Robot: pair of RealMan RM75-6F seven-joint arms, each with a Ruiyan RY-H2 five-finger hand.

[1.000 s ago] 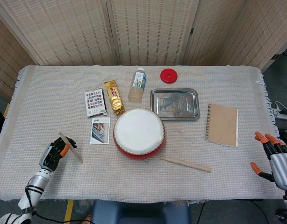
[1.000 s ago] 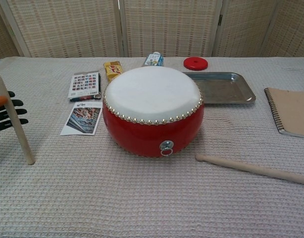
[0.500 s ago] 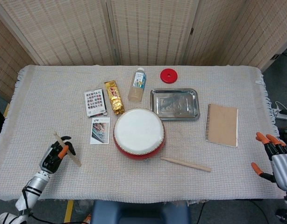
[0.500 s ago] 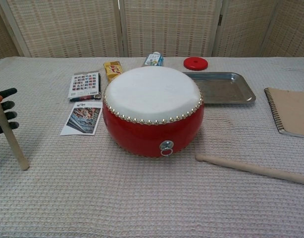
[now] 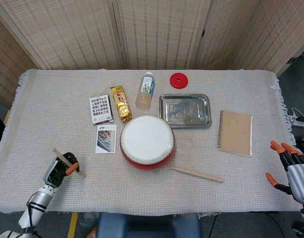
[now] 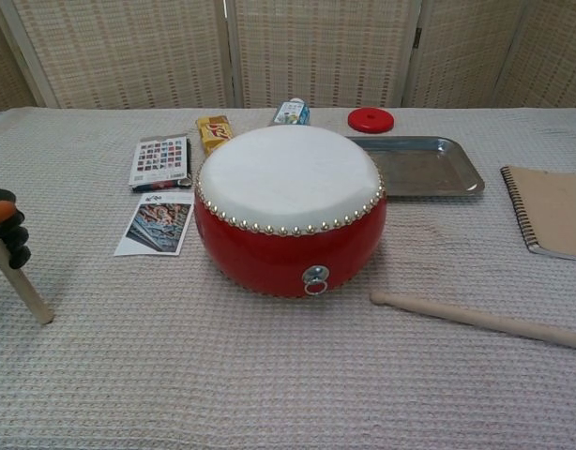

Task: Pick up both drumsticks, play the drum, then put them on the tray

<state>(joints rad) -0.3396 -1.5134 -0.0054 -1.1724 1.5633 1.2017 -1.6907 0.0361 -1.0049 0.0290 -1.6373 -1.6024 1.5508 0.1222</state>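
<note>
- it looks like a staged test room, not a home.
- woven folding screens (image 5: 157, 32) close off the back.
- a worktop (image 5: 241, 196) with a knitted cloth carries unrelated props: a snack bar (image 5: 121, 103), a bottle (image 5: 146, 89), a notebook (image 5: 235, 132).
- yellow tape (image 5: 73, 224) marks the floor.

Head view looks steeply down; chest view looks low, close; both share the drum (image 5: 147, 142).

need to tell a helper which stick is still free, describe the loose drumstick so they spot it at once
Start at the red drum in the middle of the table. Just in front of it, toward its right, a pale wooden drumstick lies flat on the cloth. No hand touches it, whereas the other stick is held in the left hand.
</note>
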